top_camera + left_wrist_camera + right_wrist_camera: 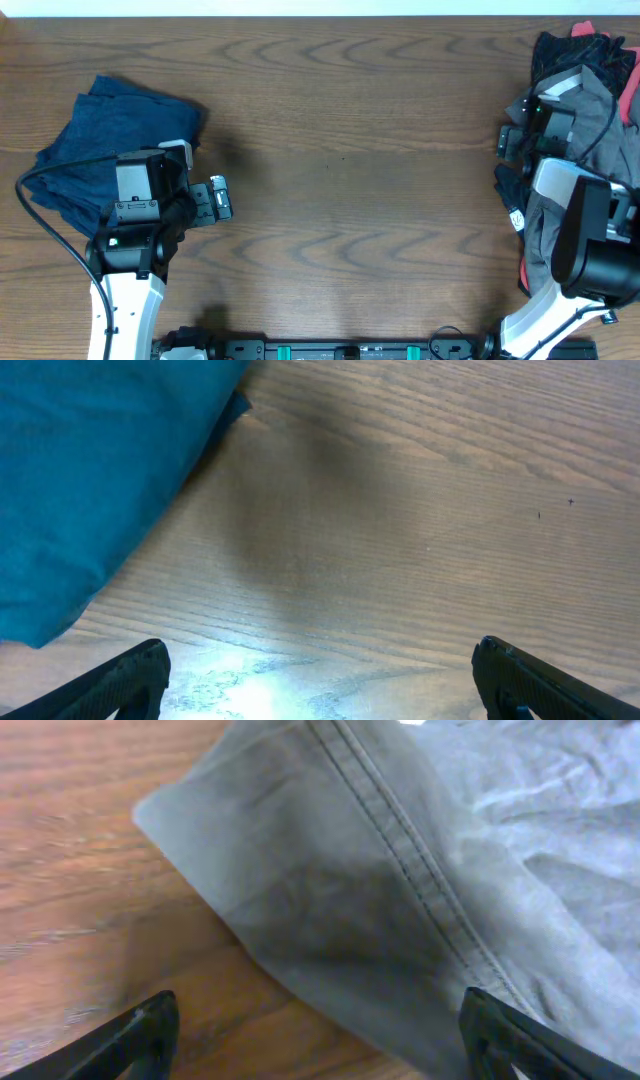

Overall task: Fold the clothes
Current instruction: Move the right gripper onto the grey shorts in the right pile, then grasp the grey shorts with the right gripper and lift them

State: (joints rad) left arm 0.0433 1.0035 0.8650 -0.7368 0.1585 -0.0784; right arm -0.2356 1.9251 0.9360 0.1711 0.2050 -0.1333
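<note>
The grey-taupe shorts [592, 112] lie in a heap of clothes at the table's right edge, with a black-patterned garment [568, 50] and a red one [630, 95]. A folded navy garment [105, 150] lies at the left. My right gripper [508, 145] is open and empty at the heap's left edge. In the right wrist view its fingers [320, 1040] straddle a stitched corner of the shorts [400, 870] lying on the wood. My left gripper [215, 198] is open and empty just right of the navy garment [90, 480], over bare wood [320, 680].
The brown wooden table [360, 170] stretches between the two arms. A black cable [50, 190] loops over the navy garment near the left arm. The heap reaches the table's far right corner.
</note>
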